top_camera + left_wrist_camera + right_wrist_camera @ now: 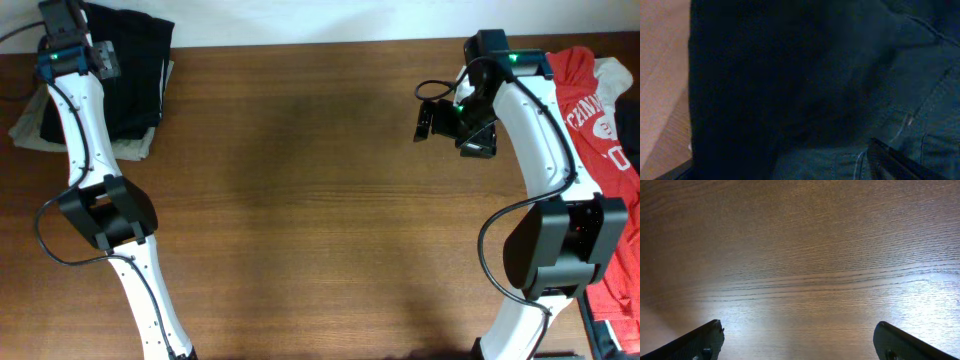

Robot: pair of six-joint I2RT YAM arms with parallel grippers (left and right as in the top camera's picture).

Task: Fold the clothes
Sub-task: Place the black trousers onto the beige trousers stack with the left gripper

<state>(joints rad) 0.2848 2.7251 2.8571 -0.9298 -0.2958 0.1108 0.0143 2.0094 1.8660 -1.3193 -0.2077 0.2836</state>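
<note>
A black garment (pixel 135 60) lies folded at the far left corner on top of a beige cloth (pixel 30 130). My left gripper (pixel 104 60) hangs low over the black garment, whose dark fabric (pixel 815 75) fills the left wrist view. Both fingers show there, set wide, so the gripper (pixel 785 165) looks open with nothing between the jaws. A red printed t-shirt (pixel 590 100) lies crumpled at the right edge. My right gripper (pixel 426 120) is open and empty over bare wood left of the t-shirt; it also shows in the right wrist view (pixel 797 332).
The brown wooden table (pixel 320 200) spans the view. More clothes, white and red (pixel 620 150), hang off the right edge behind the right arm's base. Bare wood shows at the left of the left wrist view (pixel 660 75).
</note>
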